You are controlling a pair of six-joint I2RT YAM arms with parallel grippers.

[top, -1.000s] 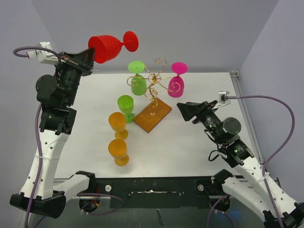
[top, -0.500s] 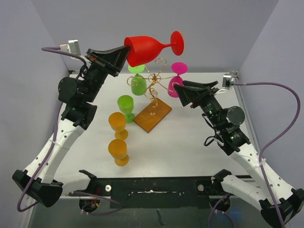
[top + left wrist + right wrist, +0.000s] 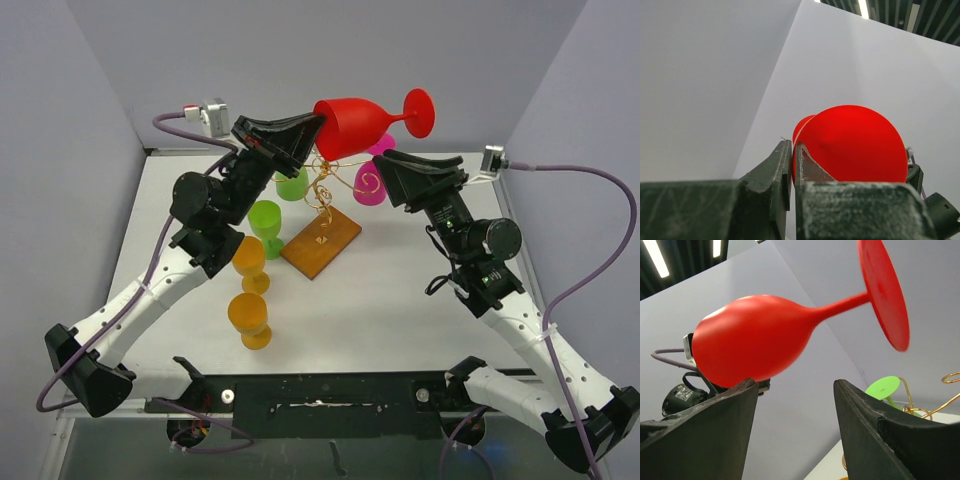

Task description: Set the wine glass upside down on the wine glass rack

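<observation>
The red wine glass (image 3: 355, 125) lies sideways in the air above the wine glass rack (image 3: 325, 185), foot pointing right. My left gripper (image 3: 310, 130) is shut on the rim of its bowl; in the left wrist view the fingers pinch the thin red wall (image 3: 855, 145). My right gripper (image 3: 388, 166) is open just below and right of the bowl, touching nothing. In the right wrist view the red glass (image 3: 755, 340) hangs above the open right gripper (image 3: 796, 385). The gold wire rack stands on its brown wooden base (image 3: 322, 243).
A green glass (image 3: 292, 183) and a pink glass (image 3: 370, 186) hang upside down on the rack. Left of the base stand a green glass (image 3: 265, 222) and two orange glasses (image 3: 247, 258) (image 3: 248, 315). Grey walls close in the table on the back and sides.
My left arm has carried the red glass from the far left rightward to above the rack. My right arm has risen up toward the glass with its jaws open.
</observation>
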